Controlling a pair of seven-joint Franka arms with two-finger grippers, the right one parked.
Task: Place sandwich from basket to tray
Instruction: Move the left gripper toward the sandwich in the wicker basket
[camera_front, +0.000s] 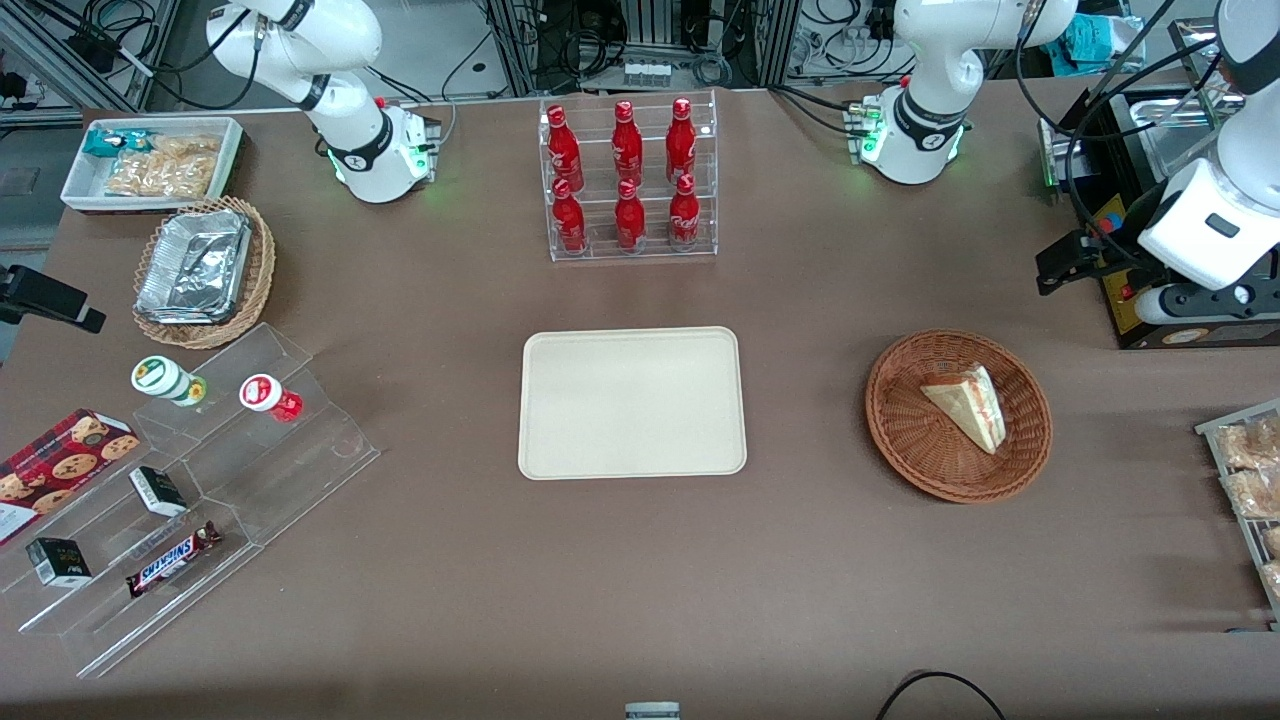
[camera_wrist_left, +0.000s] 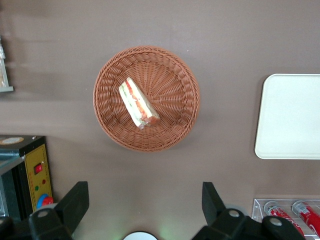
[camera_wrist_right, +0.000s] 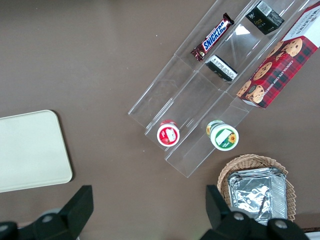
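The end effector (camera_wrist_left: 145, 205) hangs above the worktop (camera_front: 820, 560) with its fingers spread wide and nothing between them. It is well above the basket (camera_wrist_left: 184, 80) and offset from it toward the edge of the worktop farthest from the front camera; it touches nothing.

Task status: not started, as judged from the present layout.
- The sandwich (camera_wrist_left: 138, 103) lies on its side inside the basket, near the middle of the weave, with its red and green filling edge showing.
- The basket stands toward the working arm's end of the worktop.
- The tray (camera_front: 632, 402) lies at the middle of the worktop, well apart from the basket, and carries nothing.

Remaining steps: descend over the sandwich, close on it, lift it clear of the basket rim, carry it to the tray, and release it there.
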